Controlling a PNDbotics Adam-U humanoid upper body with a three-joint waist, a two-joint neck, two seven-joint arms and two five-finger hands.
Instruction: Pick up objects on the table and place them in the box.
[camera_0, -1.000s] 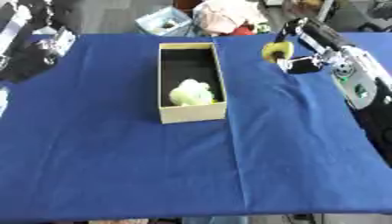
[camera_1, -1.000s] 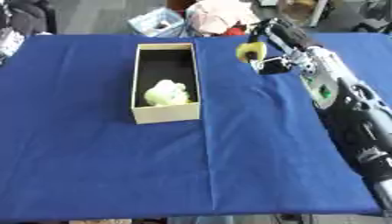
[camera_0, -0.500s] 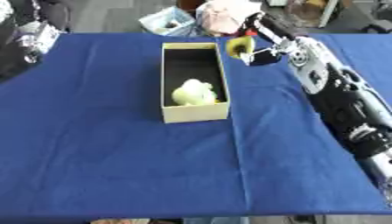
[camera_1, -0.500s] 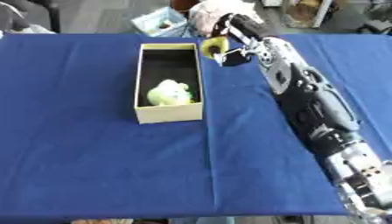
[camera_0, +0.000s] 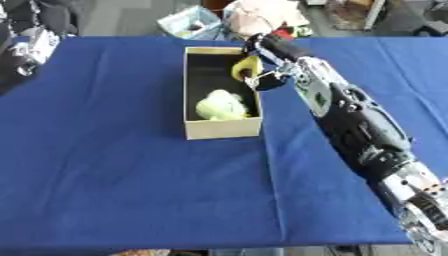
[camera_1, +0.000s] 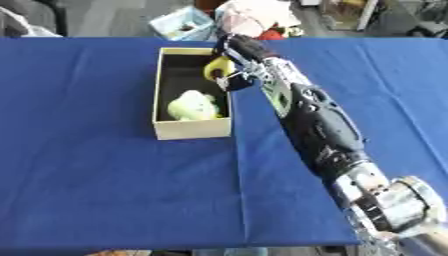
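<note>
Blue cloth-covered table (camera_0: 131, 190), soft fabric with a faint crease. Right arm (camera_0: 359, 125), black with silver joints, stretches from the lower right up to the box. Box (camera_0: 222, 128) is a rectangular tan cardboard tray, dark inside, long side running away from the robot. Pale green lumpy object (camera_0: 220, 106) lies in its near half. Right hand (camera_0: 267, 75) sits over the box's far right rim, fingers curled round a small yellow object (camera_0: 244, 67), rounded, hanging just inside the right wall above the box's far half. Left hand (camera_0: 33, 47) at upper left edge, finger state unclear.
</note>
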